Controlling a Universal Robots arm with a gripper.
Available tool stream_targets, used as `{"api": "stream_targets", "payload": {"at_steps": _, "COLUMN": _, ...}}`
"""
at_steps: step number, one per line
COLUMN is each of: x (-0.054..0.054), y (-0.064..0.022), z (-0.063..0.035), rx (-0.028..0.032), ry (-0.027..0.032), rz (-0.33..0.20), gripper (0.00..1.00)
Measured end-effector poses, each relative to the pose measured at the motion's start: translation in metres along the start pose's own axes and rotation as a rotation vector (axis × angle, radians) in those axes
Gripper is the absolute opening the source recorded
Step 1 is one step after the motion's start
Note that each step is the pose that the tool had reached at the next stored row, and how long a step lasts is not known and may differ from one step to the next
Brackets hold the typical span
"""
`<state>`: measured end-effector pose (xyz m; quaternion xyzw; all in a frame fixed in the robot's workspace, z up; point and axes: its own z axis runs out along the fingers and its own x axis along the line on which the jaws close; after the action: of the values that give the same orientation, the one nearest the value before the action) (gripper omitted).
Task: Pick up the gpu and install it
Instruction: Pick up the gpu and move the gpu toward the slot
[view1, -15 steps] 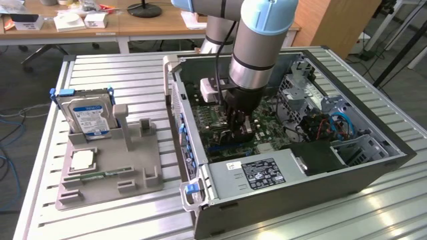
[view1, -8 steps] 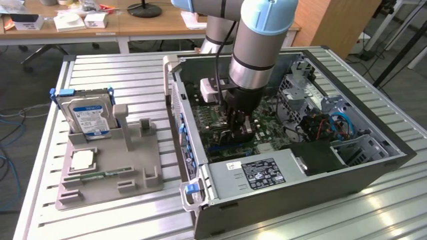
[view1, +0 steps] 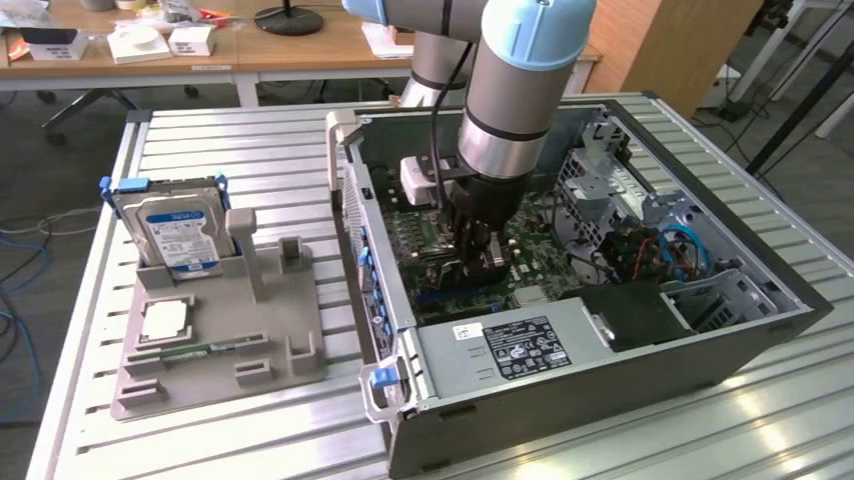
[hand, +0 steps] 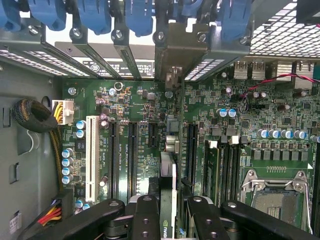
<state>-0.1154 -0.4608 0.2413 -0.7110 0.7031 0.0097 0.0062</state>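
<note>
In the exterior view, the robot arm (view1: 514, 90) reaches down into an open computer case (view1: 587, 290) that lies on its side on a slatted metal worktop (view1: 214, 430). The hand (view1: 478, 262) is low inside the case, just above the green motherboard (view1: 534, 240), and a dark flat piece, the gpu (view1: 470, 268), shows between its fingers. At the near edge of the case sits a grey power supply with a label (view1: 527, 345). To the exterior view's left of the case, a grey holder tray (view1: 220, 340) rests on the worktop. A silver hard drive with a blue label (view1: 174, 228) stands upright in it, and a small narrow green memory stick (view1: 200, 350) lies flat nearer the front. A wooden desk (view1: 267, 45) with small boxes stands behind.

In the wrist view, the hand (hand: 167, 210) is clamped on the gpu (hand: 168, 187), which is seen edge-on as a thin upright card between the black fingers (hand: 145, 215). The card hangs over the motherboard (hand: 240, 115), in line with the gap between two long dark slots. Its pale metal bracket (hand: 180, 50) stands at the case's rear wall among the blue slot latches (hand: 140, 15). A white slot (hand: 92, 157) lies well apart to one side, and an open processor socket (hand: 275, 192) to the other. Whether the card is seated in a slot cannot be told.
</note>
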Motion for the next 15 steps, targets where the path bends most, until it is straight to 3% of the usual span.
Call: {"api": "stream_targets", "payload": {"at_steps": 15, "x": 0.0, "y": 0.0, "z": 0.0001, "rx": 0.0, "ry": 0.0, "rz": -0.002, "gripper": 0.26}}
